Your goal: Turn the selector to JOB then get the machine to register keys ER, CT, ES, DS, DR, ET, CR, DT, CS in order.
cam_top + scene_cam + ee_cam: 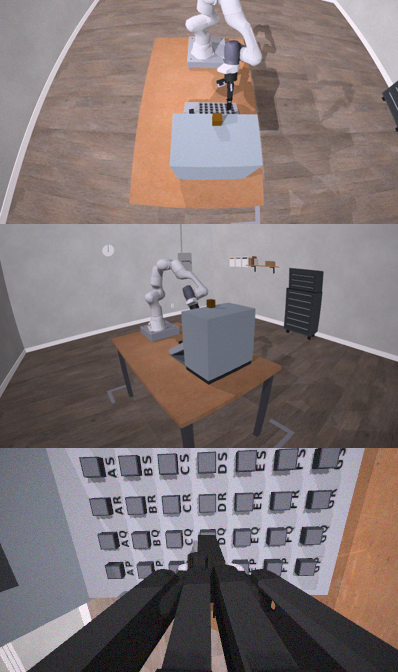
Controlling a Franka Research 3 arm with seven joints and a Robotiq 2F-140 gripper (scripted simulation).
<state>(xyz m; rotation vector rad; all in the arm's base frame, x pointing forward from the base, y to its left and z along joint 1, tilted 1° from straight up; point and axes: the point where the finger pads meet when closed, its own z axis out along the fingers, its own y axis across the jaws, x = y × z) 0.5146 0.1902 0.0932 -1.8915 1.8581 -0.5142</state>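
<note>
Above the grey base plate (206, 64) (155, 336), white rounded arm links (245, 30) (157, 280); farther from it, a dark slate wrist section (232, 53) (189, 292), white collar (228, 68) (191, 301) and black end effector (229, 108) (206, 549).

Grey keys (207, 503) labelled AS to GS, rows R, Q; P row seemingly likewise.

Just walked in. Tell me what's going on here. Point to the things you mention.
A white robot arm (231, 14) (155, 279) is working a grey panel of square, letter-marked keys (187, 106) (320, 558) beside a big blue-grey box (214, 150) (231, 341). Its black hand (228, 108) (206, 549) is shut, holding nothing, with the tip over the DQ key area. Whether it is pressing anything, I can't tell. A small brown block (217, 119) (210, 303) sits on the box.
</note>
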